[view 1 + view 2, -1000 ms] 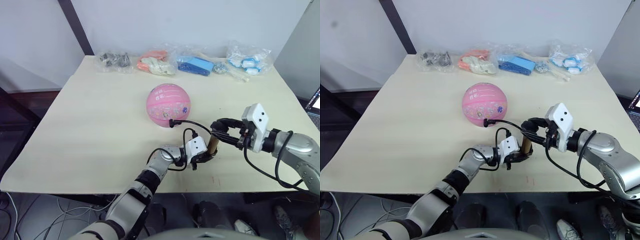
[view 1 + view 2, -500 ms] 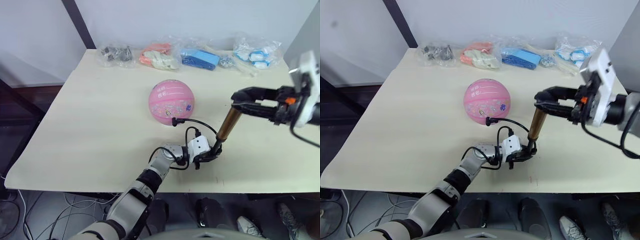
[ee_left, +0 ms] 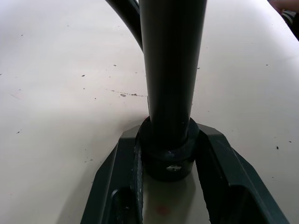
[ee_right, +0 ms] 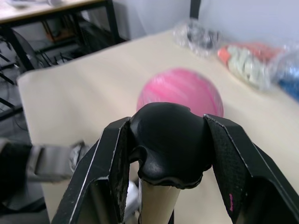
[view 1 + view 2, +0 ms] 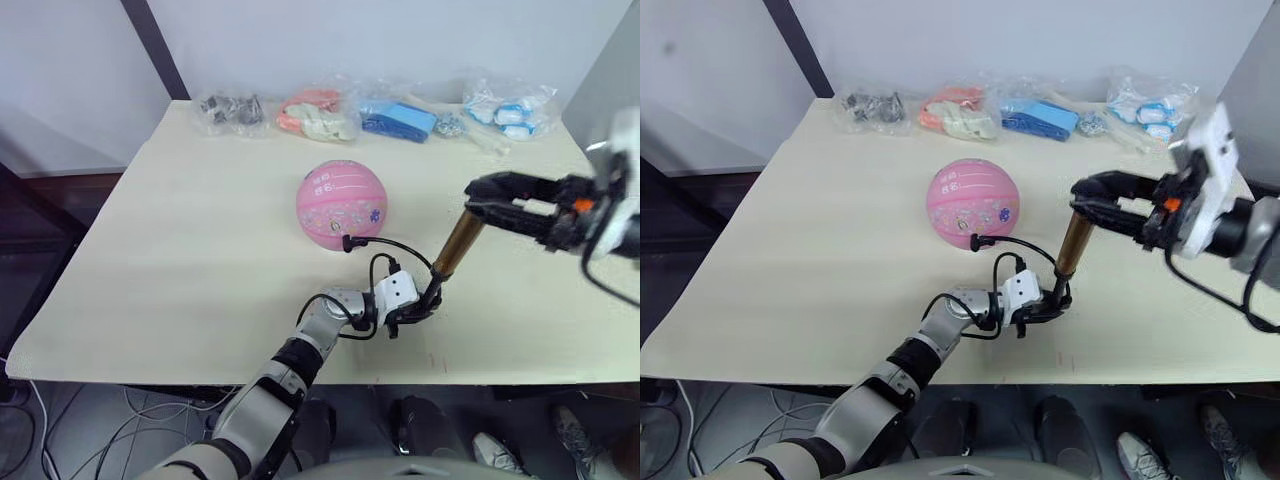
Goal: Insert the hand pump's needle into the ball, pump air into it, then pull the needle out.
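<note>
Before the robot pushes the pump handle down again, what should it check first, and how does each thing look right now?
1. Left claw shut on the hand pump's black end cap, against the table: ok.
2. Right claw shut on the black T-handle: ok.
3. Handle raised, gold barrel showing, ready for a downstroke: ok.
4. Hose runs from the pump base to the ball: ok.
5. Needle fully seated in the ball: cannot tell, too small.
6. Ball round and resting on the table: ok.

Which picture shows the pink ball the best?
The left eye view: the whole ball sits clear on the table. The right eye view shows it similarly. In the right wrist view, the right gripper hides its lower part.
</note>
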Robot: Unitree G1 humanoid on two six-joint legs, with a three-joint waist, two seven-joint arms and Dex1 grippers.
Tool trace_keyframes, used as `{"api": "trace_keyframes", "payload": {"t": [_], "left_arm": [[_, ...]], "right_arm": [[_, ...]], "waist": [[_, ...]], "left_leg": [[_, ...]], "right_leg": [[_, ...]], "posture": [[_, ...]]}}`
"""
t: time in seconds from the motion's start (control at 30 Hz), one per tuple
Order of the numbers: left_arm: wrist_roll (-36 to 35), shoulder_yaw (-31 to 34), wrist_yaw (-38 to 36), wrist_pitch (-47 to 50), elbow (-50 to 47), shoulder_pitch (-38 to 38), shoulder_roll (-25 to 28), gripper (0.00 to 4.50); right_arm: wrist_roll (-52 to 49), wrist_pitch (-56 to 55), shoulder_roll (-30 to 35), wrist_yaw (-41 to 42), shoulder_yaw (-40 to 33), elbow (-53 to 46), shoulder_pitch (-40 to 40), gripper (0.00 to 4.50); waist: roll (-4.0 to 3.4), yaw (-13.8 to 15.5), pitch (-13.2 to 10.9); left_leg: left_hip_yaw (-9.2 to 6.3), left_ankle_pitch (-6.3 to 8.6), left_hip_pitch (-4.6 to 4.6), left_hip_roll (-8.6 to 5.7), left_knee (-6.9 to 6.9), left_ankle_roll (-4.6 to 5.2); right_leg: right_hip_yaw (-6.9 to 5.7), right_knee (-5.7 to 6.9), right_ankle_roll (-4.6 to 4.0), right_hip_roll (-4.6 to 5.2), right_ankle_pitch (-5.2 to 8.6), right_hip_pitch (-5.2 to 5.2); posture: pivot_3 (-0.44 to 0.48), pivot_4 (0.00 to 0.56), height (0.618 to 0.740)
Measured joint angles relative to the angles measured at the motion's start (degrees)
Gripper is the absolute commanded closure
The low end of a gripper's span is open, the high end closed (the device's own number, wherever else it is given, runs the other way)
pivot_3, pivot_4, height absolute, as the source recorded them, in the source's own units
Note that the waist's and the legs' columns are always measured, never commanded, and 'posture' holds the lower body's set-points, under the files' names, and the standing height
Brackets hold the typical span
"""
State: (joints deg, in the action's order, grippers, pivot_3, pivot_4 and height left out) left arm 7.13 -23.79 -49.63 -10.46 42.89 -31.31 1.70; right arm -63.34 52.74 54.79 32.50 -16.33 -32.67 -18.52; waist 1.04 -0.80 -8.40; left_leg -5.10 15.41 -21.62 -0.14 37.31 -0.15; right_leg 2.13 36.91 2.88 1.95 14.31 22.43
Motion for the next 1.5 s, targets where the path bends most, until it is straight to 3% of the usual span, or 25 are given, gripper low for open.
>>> {"api": "trace_keyframes", "payload": {"t": [0.2, 0.37, 0.6, 0.87, 1.03, 1.3, 1.5], "left_arm": [[0.2, 0.0, 0.6, 0.2, 0.6, 0.0, 0.3, 3.42], [0.2, 0.1, 0.7, 0.2, 0.5, 0.3, 0.6, 3.42], [0.2, 0.0, 0.9, 0.8, 0.6, 0.4, 0.6, 3.42], [-0.1, -0.6, 0.4, 0.5, -1.0, 0.6, 0.1, 3.42], [-0.6, -0.6, -0.2, 0.2, -1.2, 0.3, 0.0, 3.42], [-0.6, -0.5, -0.2, -0.1, -0.5, -0.1, -0.1, 3.42], [-0.6, -0.6, -0.1, -0.3, 0.4, -0.5, -0.2, 3.42]], "right_arm": [[14.9, -10.5, -4.9, 3.2, 10.2, 1.2, 7.8, 2.59], [24.1, -16.1, -8.2, 4.7, 17.4, 4.3, 9.0, 2.59], [28.0, -19.1, -10.0, 6.2, 18.3, 4.5, 9.6, 2.59], [14.7, -5.4, -3.3, 6.8, 6.3, 1.8, 8.0, 2.59], [0.1, 3.6, 2.9, 4.2, -2.9, 1.9, -1.4, 2.59], [-10.5, 9.1, 8.7, -0.4, -5.2, 4.8, -11.1, 2.59], [-9.0, 6.8, 7.6, -1.4, -5.6, 2.6, -7.4, 2.59]], "waist": [[0.37, -0.1, 0.4], [0.41, -0.3, 0.5], [0.59, -0.3, 0.9], [-0.08, 0.2, 0.1], [-0.38, 0.3, -0.2], [-0.32, 0.4, -0.3], [-0.22, 0.4, -0.2]], "left_leg": [[0.01, 0.01, 0.92, 0.22, -0.19, -0.01], [-0.01, 0.01, 0.98, 0.31, -0.2, -0.02], [-0.02, 0.01, 1.0, 0.35, -0.21, -0.02], [-0.03, 0.01, 0.6, 0.17, -0.21, -0.02], [-0.12, 0.01, -0.05, 0.0, -0.11, -0.01], [-0.05, 0.0, -0.26, -0.08, -0.04, 0.0], [-0.04, 0.0, -0.2, -0.08, 0.0, 0.0]], "right_leg": [[-0.04, -0.12, 0.1, -0.19, 0.14, -0.81], [-0.04, -0.11, 0.09, -0.31, 0.13, -0.81], [-0.02, -0.11, 0.06, -0.36, 0.13, -0.84], [-0.03, -0.15, 0.0, -0.13, 0.08, -0.61], [-0.1, -0.15, -0.1, 0.01, -0.01, -0.05], [-0.04, -0.1, -0.08, 0.09, -0.03, 0.19], [-0.03, -0.07, -0.04, 0.09, -0.05, 0.12]], "posture": [[0.0, 0.15, 0.74], [0.0, 0.15, 0.74], [0.0, 0.15, 0.74], [0.0, 0.15, 0.74], [0.0, 0.15, 0.74], [0.0, 0.15, 0.74], [0.0, 0.15, 0.74]]}}
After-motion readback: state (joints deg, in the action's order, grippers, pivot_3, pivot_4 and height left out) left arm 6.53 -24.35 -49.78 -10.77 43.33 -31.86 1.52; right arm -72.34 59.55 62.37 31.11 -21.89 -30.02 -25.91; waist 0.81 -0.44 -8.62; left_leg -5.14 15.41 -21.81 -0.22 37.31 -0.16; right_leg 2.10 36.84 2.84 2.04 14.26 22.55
